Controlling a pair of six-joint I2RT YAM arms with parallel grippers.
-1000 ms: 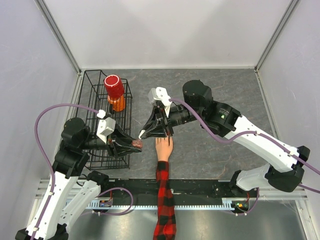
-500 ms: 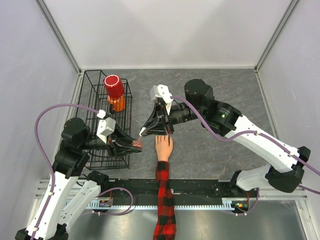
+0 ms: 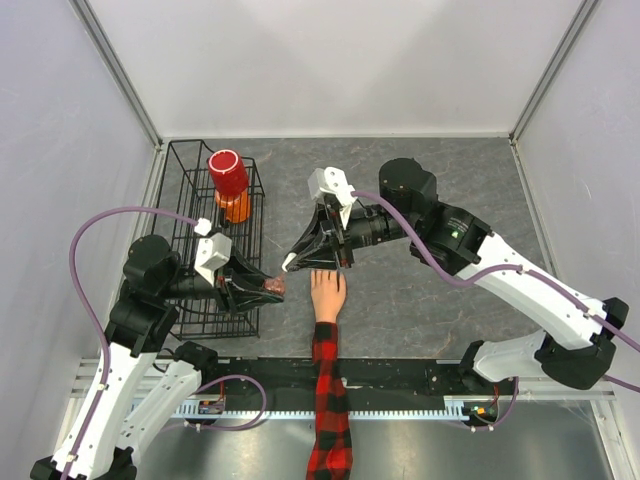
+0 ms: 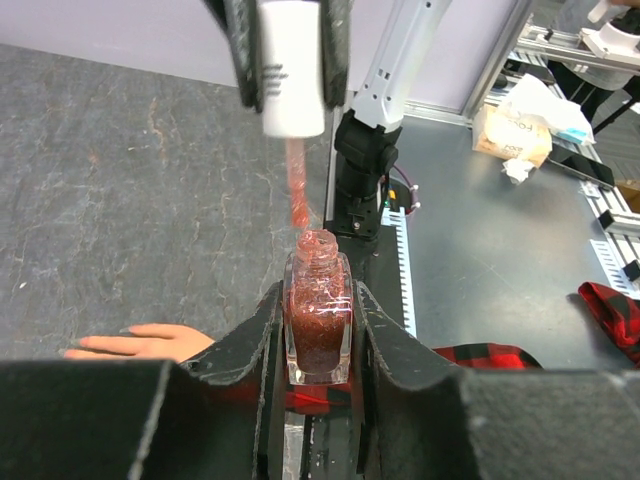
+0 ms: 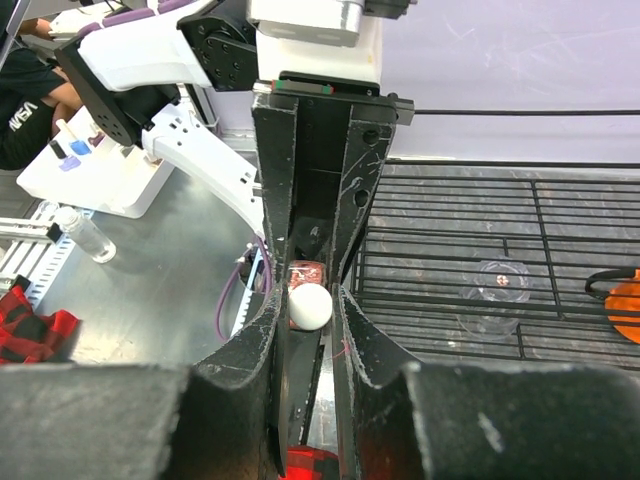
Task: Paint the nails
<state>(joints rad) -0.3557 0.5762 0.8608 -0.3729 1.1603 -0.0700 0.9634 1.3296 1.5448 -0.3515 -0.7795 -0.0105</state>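
The peach mannequin hand (image 3: 328, 297) lies palm down with its plaid sleeve (image 3: 330, 400) toward the near edge. Its nails (image 4: 90, 342) show small at the fingertips in the left wrist view. My left gripper (image 3: 268, 288) (image 4: 318, 300) is shut on an open bottle of red glitter polish (image 4: 318, 328), held upright left of the hand. My right gripper (image 3: 291, 264) (image 5: 309, 300) is shut on the white brush cap (image 4: 292, 65) (image 5: 309, 307). The pink brush (image 4: 297, 190) hangs straight down, its tip at the bottle's mouth. In the top view the right gripper reaches just to the fingertips.
A black wire basket (image 3: 178, 160) stands at the left, under my left arm. It holds a red cup (image 3: 228, 174) on an orange object (image 3: 238, 209) and a clear plastic cup (image 5: 497, 290). White walls close in the table.
My right arm has shifted a little to the right, still with the brush cap over the bottle. My left arm and the mannequin hand have not moved.
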